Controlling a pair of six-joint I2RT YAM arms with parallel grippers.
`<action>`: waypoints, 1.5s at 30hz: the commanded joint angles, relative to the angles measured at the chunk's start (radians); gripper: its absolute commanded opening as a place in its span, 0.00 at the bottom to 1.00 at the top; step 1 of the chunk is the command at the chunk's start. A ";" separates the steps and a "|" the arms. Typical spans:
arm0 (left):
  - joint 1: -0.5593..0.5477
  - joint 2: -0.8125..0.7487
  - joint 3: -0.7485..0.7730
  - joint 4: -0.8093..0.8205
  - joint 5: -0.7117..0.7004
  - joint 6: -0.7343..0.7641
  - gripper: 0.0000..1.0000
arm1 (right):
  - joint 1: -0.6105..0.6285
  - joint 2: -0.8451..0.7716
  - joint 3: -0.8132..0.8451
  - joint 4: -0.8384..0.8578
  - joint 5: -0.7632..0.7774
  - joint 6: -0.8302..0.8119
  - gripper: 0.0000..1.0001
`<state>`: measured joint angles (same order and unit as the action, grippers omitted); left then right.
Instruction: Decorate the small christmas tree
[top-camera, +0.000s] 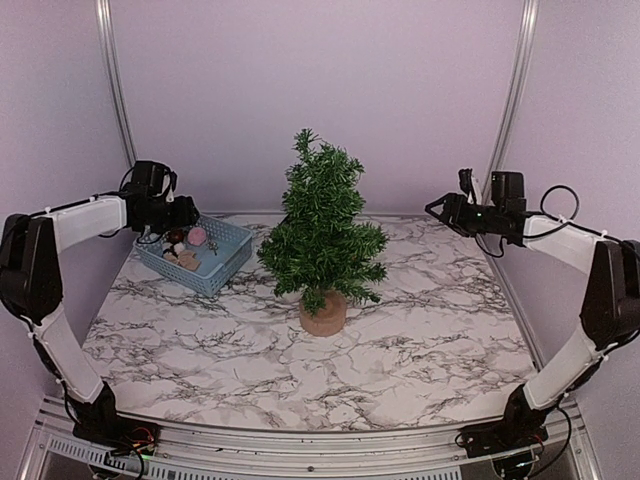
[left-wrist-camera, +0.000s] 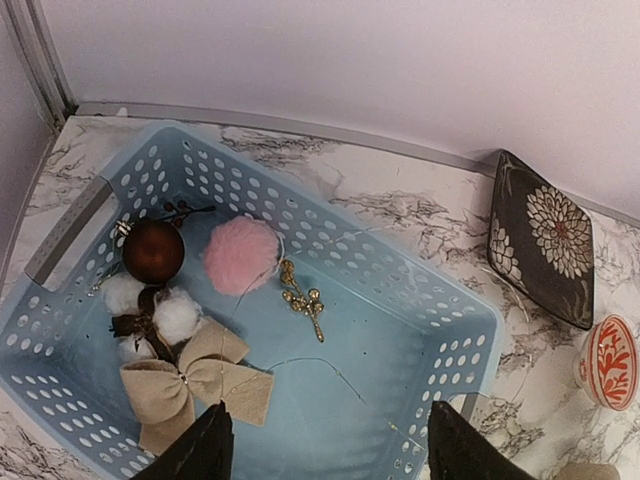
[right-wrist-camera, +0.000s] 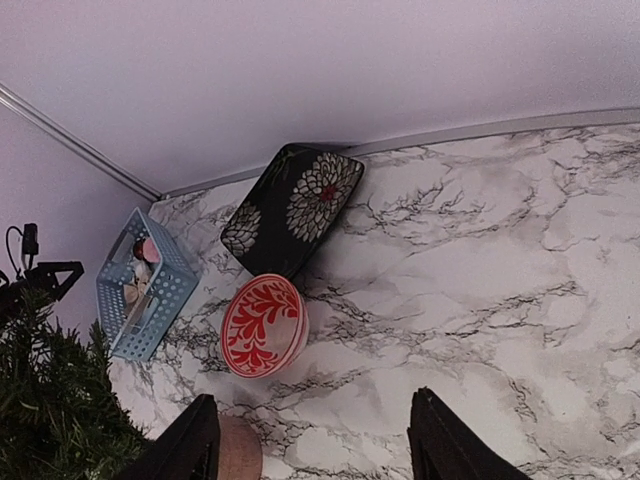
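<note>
While nothing hangs on it yet, the small christmas tree (top-camera: 322, 225) stands upright on its tan stump (top-camera: 323, 313) at the centre of the top view, on the marble counter (top-camera: 430, 340). The blue plastic basket (left-wrist-camera: 250, 175) sits just to the left of its lower branches. The left hand (left-wrist-camera: 330, 445) hovers over that basket, released, its fingers spread wide with nothing between them. Below it, at the left of the wrist view, lie a dark red bauble (left-wrist-camera: 153, 250), a pink pompom (left-wrist-camera: 241, 255), a gold berry sprig (left-wrist-camera: 303, 300), white cotton bolls (left-wrist-camera: 160, 315) and a burlap bow (left-wrist-camera: 190, 385). The right hand (top-camera: 440, 210) hangs at the right of the top view, well apart from the tree, likewise released and empty. The likely trouble lies in the crowding: bauble, cotton and bow touch one another, so a wide grasp could drag up two pieces or snag a thin hanging loop. The basket looks light and may slide or lift with a caught ornament. The tree also looks light, and pushing a decoration into its branches could tip it off its narrow stump, or toward the floral plate (left-wrist-camera: 540, 240) and red patterned bowl (left-wrist-camera: 607, 362) behind.
</note>
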<state>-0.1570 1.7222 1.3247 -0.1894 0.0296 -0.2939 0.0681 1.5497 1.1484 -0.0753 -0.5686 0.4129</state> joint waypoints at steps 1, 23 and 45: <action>-0.001 0.036 0.032 -0.055 0.047 0.053 0.66 | 0.044 -0.045 0.004 0.020 0.007 -0.094 0.63; 0.054 0.334 0.211 -0.104 -0.011 0.289 0.44 | 0.056 0.005 -0.041 0.141 -0.100 -0.056 0.62; 0.056 0.514 0.348 -0.082 -0.093 0.337 0.27 | 0.056 0.087 0.010 0.158 -0.117 -0.044 0.60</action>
<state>-0.1043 2.2078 1.6539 -0.2668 -0.0437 0.0349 0.1196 1.6310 1.1042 0.0521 -0.6720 0.3649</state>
